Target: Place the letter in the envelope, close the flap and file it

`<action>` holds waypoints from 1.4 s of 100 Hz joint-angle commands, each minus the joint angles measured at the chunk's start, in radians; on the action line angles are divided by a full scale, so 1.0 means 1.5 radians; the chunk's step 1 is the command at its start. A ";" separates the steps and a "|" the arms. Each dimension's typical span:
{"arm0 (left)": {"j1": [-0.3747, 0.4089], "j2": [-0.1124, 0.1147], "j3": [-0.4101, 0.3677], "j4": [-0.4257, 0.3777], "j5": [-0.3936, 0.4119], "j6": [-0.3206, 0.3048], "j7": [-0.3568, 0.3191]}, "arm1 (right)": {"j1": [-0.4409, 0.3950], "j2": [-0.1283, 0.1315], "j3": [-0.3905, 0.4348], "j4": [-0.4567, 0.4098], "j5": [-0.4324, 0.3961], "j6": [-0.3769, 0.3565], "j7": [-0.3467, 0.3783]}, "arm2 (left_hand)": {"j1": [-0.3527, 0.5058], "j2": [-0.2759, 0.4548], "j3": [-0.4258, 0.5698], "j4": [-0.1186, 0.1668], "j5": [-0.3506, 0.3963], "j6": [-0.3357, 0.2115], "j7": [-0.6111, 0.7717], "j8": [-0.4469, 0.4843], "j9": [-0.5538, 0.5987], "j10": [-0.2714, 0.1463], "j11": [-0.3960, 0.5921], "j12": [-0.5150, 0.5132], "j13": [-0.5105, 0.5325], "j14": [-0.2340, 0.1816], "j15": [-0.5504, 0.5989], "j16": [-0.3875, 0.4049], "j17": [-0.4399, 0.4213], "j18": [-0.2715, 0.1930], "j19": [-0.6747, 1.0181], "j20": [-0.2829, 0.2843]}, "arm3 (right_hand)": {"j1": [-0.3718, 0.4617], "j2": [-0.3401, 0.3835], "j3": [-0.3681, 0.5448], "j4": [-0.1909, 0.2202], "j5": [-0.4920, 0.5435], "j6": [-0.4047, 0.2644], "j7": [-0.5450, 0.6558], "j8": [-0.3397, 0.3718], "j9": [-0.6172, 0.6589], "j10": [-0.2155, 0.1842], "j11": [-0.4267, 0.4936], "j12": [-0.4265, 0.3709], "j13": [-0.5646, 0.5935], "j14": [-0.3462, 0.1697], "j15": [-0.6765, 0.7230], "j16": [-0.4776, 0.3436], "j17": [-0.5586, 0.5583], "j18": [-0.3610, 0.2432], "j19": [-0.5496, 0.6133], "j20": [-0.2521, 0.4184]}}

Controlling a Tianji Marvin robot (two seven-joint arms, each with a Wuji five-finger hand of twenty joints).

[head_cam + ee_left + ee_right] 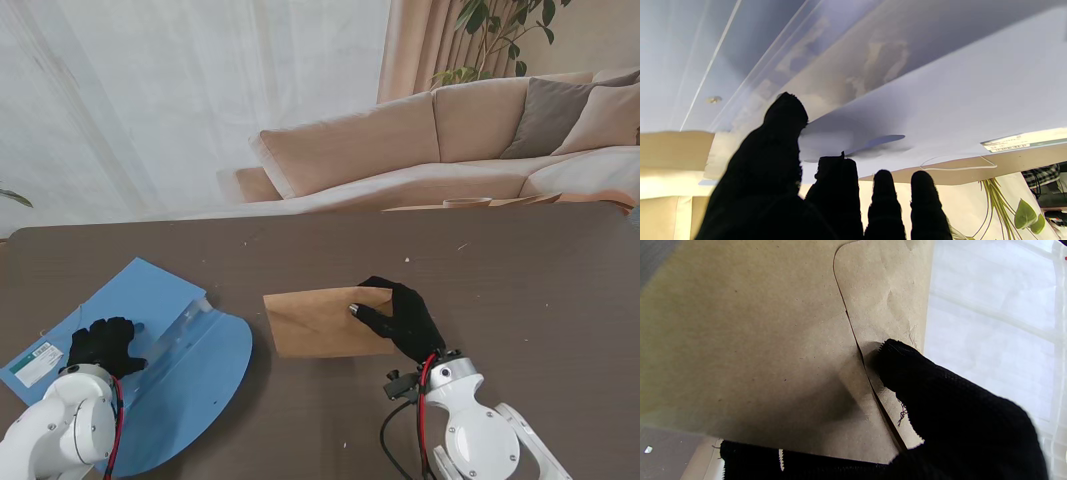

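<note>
The envelope (325, 322) is held up above the table (520, 280) a little right of centre, brown kraft paper with its flap (880, 290) folded down over the body. The right hand (400, 318) grips its right end: the thumb (907, 366) presses on the flap beside the seam, and fingers show under the near edge in the wrist view, so the hand is pinched onto the paper. The letter is not visible; I judge it is already inside, though nothing proves it.

The envelope looks light, thin and floppy. Held by one end it will probably sag, so a hold across the flap seam, as here, keeps the flap closed and the mouth stiff. The paper is matte, so I expect little slipping, but it will crease easily; wrinkles already show near the thumb.

At 9 o'clock from the envelope, close by, lies the blue folder (190, 370), opened out, with a clear inner pocket (195, 318) and a white label (38, 362) at its left corner. The left hand (104, 346) rests on the folder with fingers loosely spread, holding nothing that I can see. The folder appears empty.
</note>
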 commanded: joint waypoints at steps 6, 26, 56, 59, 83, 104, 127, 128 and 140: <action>0.012 -0.004 -0.010 -0.034 -0.006 -0.017 -0.013 | 0.009 -0.002 -0.008 -0.010 -0.004 0.003 0.011 | 0.082 0.045 0.028 0.006 0.068 -0.008 0.119 0.026 0.050 0.020 0.041 -0.020 0.039 0.042 0.061 0.018 0.019 0.032 0.091 0.017 | 0.040 0.009 0.022 -0.006 0.036 -0.024 0.018 0.019 0.017 -0.003 0.003 -0.003 0.001 0.008 0.017 0.008 0.003 0.006 0.025 0.008; 0.017 -0.004 -0.024 -0.063 -0.010 -0.029 -0.030 | 0.038 -0.002 -0.026 -0.005 -0.010 0.007 0.013 | 0.102 0.062 -0.004 0.009 0.061 -0.064 0.128 0.053 0.200 0.069 0.073 0.031 0.171 0.098 0.248 -0.013 0.088 0.092 0.374 -0.067 | 0.039 0.011 0.020 -0.007 0.035 -0.028 0.017 0.016 0.018 -0.005 0.001 -0.005 0.003 0.006 0.015 0.007 0.006 0.006 0.027 0.008; 0.012 -0.001 -0.031 -0.095 -0.018 -0.024 -0.071 | 0.099 -0.005 -0.061 0.014 0.007 0.038 0.026 | 0.103 0.076 -0.034 0.012 0.052 -0.093 0.137 0.058 0.392 0.060 0.134 0.126 0.349 0.121 0.430 0.005 0.245 0.142 0.634 -0.070 | 0.037 0.002 0.021 -0.005 0.043 -0.018 0.012 -0.009 0.040 -0.005 -0.011 -0.022 0.041 0.010 0.027 0.006 0.052 0.013 0.057 0.014; 0.011 0.000 -0.031 -0.099 -0.019 -0.022 -0.076 | 0.106 -0.006 -0.066 0.017 0.011 0.044 0.026 | 0.102 0.077 -0.035 0.012 0.051 -0.091 0.139 0.057 0.402 0.053 0.146 0.131 0.362 0.121 0.443 0.009 0.262 0.144 0.647 -0.070 | 0.037 -0.001 0.023 -0.005 0.044 -0.013 0.011 -0.014 0.045 -0.003 -0.012 -0.025 0.048 0.012 0.030 0.006 0.060 0.015 0.063 0.015; -0.006 0.006 -0.024 -0.119 -0.040 -0.003 -0.124 | 0.160 -0.010 -0.110 0.051 0.022 0.061 0.034 | 0.102 0.088 -0.051 0.014 0.031 -0.085 0.155 0.048 0.451 0.028 0.251 0.130 0.451 0.109 0.544 0.030 0.369 0.159 0.739 -0.069 | 0.033 -0.006 0.030 -0.007 0.045 -0.008 0.014 -0.028 0.057 -0.004 -0.018 -0.034 0.069 0.010 0.035 0.004 0.086 0.017 0.078 0.014; -0.014 0.008 -0.013 -0.131 -0.073 0.018 -0.132 | 0.188 -0.010 -0.133 0.078 0.025 0.068 0.047 | 0.114 0.098 -0.075 0.018 0.019 -0.071 0.160 0.038 0.498 0.013 0.321 0.059 0.523 0.108 0.590 0.018 0.446 0.178 0.802 -0.101 | 0.028 -0.014 0.038 -0.007 0.047 0.001 0.014 -0.042 0.073 -0.005 -0.022 -0.043 0.093 0.010 0.042 0.002 0.114 0.021 0.093 0.010; -0.015 0.009 0.006 -0.150 -0.147 0.046 -0.123 | 0.200 -0.014 -0.142 0.076 0.033 0.117 0.051 | 0.124 0.105 -0.081 0.015 0.008 -0.057 0.162 0.033 0.518 0.007 0.316 0.047 0.539 0.124 0.580 0.006 0.460 0.197 0.806 -0.111 | 0.022 -0.024 0.051 -0.008 0.046 0.032 0.015 -0.063 0.095 -0.004 -0.019 -0.052 0.133 0.005 0.054 -0.001 0.164 0.024 0.118 0.000; -0.015 0.009 0.007 -0.150 -0.149 0.046 -0.123 | 0.201 -0.014 -0.142 0.075 0.034 0.121 0.052 | 0.124 0.106 -0.081 0.015 0.007 -0.057 0.163 0.033 0.517 0.007 0.316 0.047 0.539 0.124 0.580 0.006 0.459 0.197 0.806 -0.112 | 0.022 -0.025 0.052 -0.008 0.046 0.033 0.015 -0.064 0.096 -0.004 -0.018 -0.052 0.135 0.005 0.055 -0.001 0.166 0.024 0.119 0.000; -0.015 0.005 0.020 -0.155 -0.182 0.060 -0.099 | 0.208 -0.016 -0.142 0.063 0.064 0.174 0.063 | 0.128 0.107 -0.084 0.015 0.004 -0.052 0.165 0.033 0.520 0.008 0.314 0.044 0.539 0.126 0.576 0.003 0.457 0.200 0.804 -0.114 | 0.021 -0.030 0.057 -0.008 0.047 0.044 0.017 -0.070 0.104 -0.002 -0.015 -0.054 0.152 0.003 0.059 -0.003 0.189 0.023 0.128 -0.007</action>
